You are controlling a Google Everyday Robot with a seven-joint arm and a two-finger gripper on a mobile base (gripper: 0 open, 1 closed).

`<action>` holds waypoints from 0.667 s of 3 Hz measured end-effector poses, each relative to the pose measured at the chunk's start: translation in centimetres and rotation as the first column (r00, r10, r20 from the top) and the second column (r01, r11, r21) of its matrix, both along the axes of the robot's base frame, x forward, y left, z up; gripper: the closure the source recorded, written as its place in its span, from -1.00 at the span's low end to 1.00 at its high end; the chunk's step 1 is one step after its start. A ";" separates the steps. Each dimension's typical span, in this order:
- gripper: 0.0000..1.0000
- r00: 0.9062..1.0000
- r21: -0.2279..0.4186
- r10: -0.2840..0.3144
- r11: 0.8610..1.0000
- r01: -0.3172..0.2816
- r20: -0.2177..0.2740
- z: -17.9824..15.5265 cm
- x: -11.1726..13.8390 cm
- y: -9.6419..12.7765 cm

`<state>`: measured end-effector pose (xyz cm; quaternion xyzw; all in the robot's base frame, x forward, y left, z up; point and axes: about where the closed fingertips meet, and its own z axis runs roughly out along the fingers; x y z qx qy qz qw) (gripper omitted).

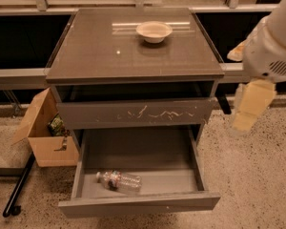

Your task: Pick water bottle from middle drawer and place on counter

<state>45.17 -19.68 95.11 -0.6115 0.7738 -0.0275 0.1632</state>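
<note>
The water bottle (119, 181) lies on its side in the front left part of the open middle drawer (138, 202), its white cap pointing left. The drawer is pulled out at the bottom of the grey cabinet. The counter (109, 51) is the glossy grey-brown top above it. My gripper (250, 106), cream-coloured under a white arm, hangs at the right of the cabinet. It is level with the scratched drawer front, above and well to the right of the bottle, and holds nothing that I can see.
A pale bowl (154, 31) stands on the counter near its back edge. The scratched grey drawer front (138, 113) sits above the open drawer. An open cardboard box (45, 137) and a black pole (19, 185) are on the floor at the left.
</note>
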 end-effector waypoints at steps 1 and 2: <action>-1.00 0.998 0.071 0.035 0.997 -0.031 -0.047 -6.2 0.6 5.2; -1.00 0.995 0.121 0.041 0.992 -0.030 -0.094 -10.7 0.2 8.3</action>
